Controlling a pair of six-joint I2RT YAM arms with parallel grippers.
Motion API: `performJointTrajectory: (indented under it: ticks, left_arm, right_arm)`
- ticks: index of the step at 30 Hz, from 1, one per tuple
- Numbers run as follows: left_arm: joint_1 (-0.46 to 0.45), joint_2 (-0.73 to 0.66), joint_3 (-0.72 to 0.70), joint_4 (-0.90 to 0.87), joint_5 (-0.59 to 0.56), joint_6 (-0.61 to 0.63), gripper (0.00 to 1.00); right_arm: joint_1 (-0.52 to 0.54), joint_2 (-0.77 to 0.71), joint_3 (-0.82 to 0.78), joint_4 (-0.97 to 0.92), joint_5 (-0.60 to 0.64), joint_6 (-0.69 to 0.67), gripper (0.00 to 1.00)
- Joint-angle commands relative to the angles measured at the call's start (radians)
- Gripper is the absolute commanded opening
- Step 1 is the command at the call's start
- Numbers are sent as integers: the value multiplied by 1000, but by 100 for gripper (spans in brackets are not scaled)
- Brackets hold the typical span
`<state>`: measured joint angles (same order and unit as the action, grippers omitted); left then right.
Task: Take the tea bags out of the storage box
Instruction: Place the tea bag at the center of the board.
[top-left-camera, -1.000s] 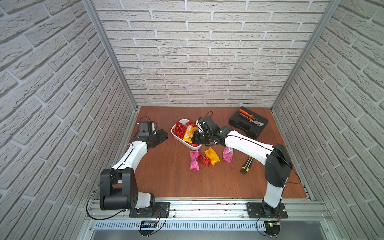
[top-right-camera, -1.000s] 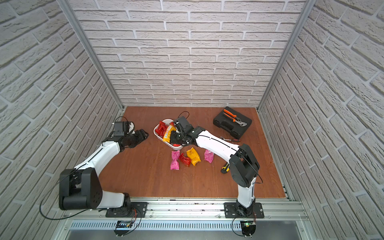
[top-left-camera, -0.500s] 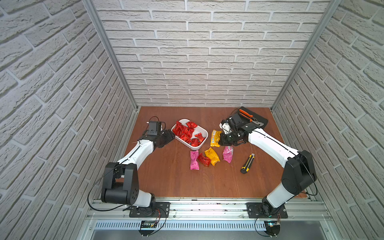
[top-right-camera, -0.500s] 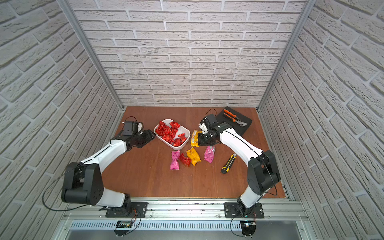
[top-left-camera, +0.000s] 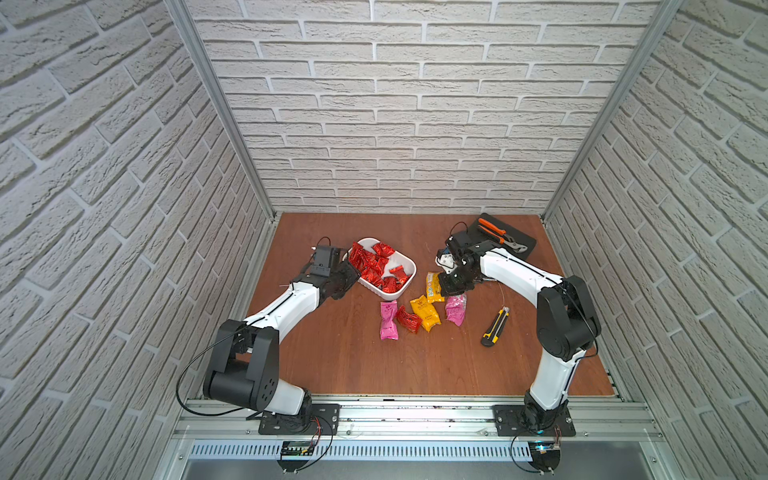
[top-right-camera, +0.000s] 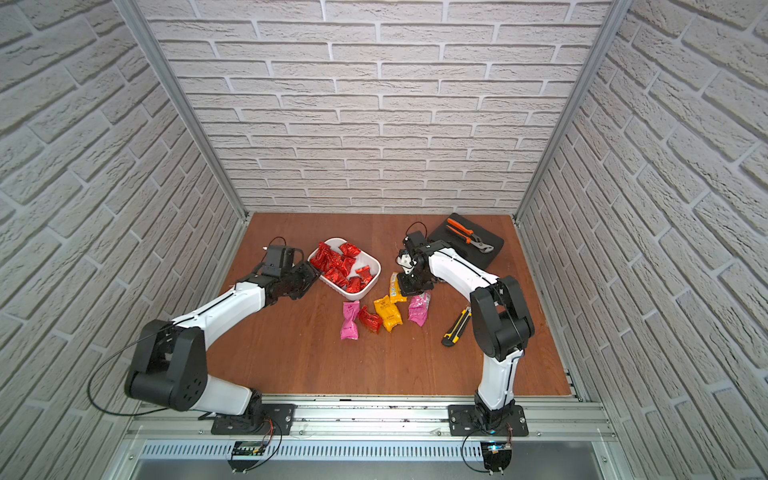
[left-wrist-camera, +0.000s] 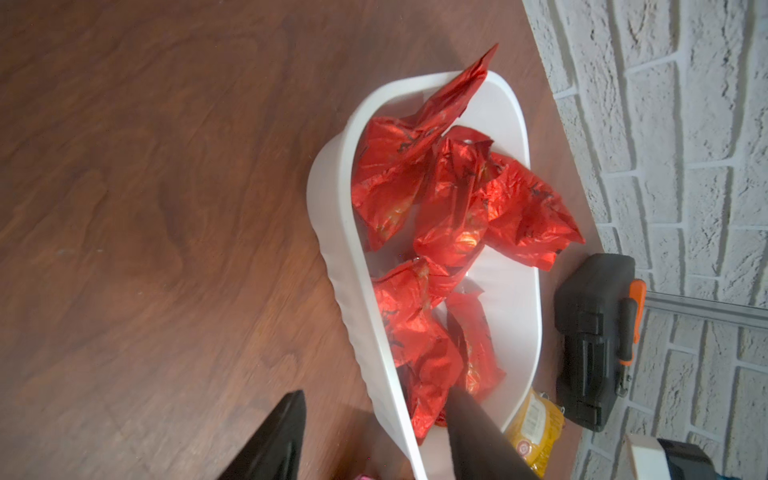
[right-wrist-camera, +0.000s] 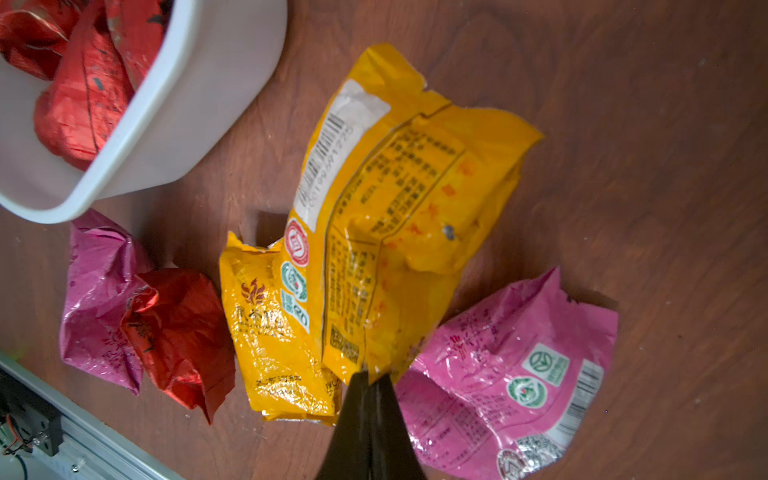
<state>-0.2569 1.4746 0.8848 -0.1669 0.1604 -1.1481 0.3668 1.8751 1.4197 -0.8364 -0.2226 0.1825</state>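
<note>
Fingers of the left gripper (left-wrist-camera: 376, 395) stand apart at one long wall of the storage box (left-wrist-camera: 332, 216), not yet inside or upon the red tea bags (left-wrist-camera: 453, 208). We judge it means to steady the box or to take a sachet; which, we cannot tell. In front of the box, four loose tea bags (right-wrist-camera: 274, 324) lie on the table (top-left-camera: 353, 353). Right of the box, the right gripper (right-wrist-camera: 370, 376) is clenched on the edge of a yellow tea bag (right-wrist-camera: 399, 199), low over the others, probably to lay it beside them.
</note>
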Motion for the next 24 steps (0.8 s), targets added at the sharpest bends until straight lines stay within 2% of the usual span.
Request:
performJointTrajectory:
  ticks: [1,4,8,13,17,24]
  left_arm:
    - [-13,31,-14,55,-9,-60,58]
    - [-18,57,-4,59,0,-72,56]
    - [-24,90,9,65,10,-85,55]
    - [-25,120,29,80,24,-87,51]
    - [-24,152,57,83,29,-91,47]
    - [-22,213,96,77,34,-94,41]
  right_arm:
    - [-6,17,28,-16,26,-28,4]
    - [-8,24,40,-21,23,-24,9]
    - [-8,-1,33,-17,51,-9,27]
    - [-7,-87,-5,6,78,21,42]
    - [-7,-170,-47,27,73,49,45]
    - [7,-281,-127,74,36,97,44]
